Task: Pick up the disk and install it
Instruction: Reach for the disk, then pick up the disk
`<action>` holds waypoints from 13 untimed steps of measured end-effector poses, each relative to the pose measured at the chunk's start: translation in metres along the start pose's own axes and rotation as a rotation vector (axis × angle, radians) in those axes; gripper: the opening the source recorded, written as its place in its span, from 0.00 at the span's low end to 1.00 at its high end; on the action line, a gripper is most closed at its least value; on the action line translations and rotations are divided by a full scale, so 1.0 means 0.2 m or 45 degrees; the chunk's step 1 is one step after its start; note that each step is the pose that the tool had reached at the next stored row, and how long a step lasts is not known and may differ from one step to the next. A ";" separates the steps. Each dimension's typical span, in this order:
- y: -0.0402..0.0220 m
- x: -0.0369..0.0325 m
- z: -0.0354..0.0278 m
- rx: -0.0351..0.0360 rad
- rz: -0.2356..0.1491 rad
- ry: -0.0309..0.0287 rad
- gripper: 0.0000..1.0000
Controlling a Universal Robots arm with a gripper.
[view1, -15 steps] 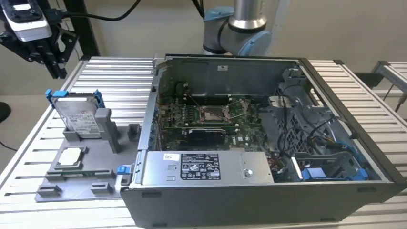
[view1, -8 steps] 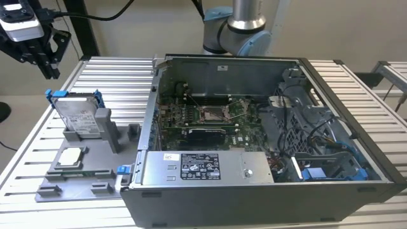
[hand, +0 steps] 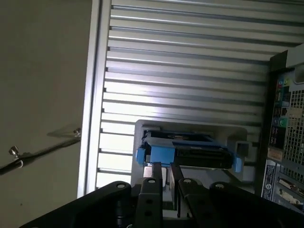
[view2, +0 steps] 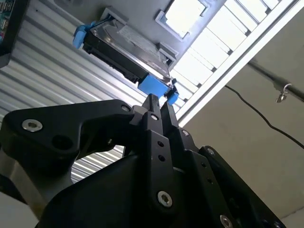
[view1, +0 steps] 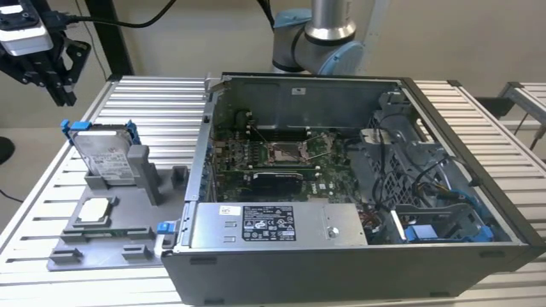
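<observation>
**First onlooker:** Where is the disk?

**Second onlooker:** At the exterior view's left, the disk (view1: pixel 107 153) stands on edge in a grey holder (view1: pixel 102 238) beside the open computer case (view1: pixel 341 259). The gripper (view1: pixel 61 89) hangs above it at upper left, jaws pinched nearly together and empty.

**First onlooker:** How will it handle?

**Second onlooker:** It is probably dense, rigid and shock-sensitive. The top edge of the blue bracket (view1: pixel 75 126) looks the safest hold.

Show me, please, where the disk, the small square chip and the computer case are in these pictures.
disk (view1: pixel 109 158): exterior view, on its white label.
small square chip (view1: pixel 94 211): exterior view, on its silver top.
computer case (view1: pixel 341 268): exterior view, on its near outer wall.
</observation>
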State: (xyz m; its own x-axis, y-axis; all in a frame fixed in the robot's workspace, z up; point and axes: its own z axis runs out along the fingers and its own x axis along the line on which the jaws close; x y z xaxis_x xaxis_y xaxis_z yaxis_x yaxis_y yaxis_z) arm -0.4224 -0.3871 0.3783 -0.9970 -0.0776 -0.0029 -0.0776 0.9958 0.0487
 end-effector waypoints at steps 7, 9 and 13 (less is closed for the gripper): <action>0.000 0.001 0.000 0.0003 0.000 0.0002 0.00; 0.000 0.001 0.000 0.0003 0.000 0.0001 0.00; 0.000 0.001 0.000 0.0004 0.000 0.0002 0.00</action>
State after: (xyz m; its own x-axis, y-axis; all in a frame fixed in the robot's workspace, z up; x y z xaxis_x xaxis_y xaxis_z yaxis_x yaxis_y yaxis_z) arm -0.4226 -0.3871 0.3782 -0.9970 -0.0775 -0.0027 -0.0775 0.9958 0.0485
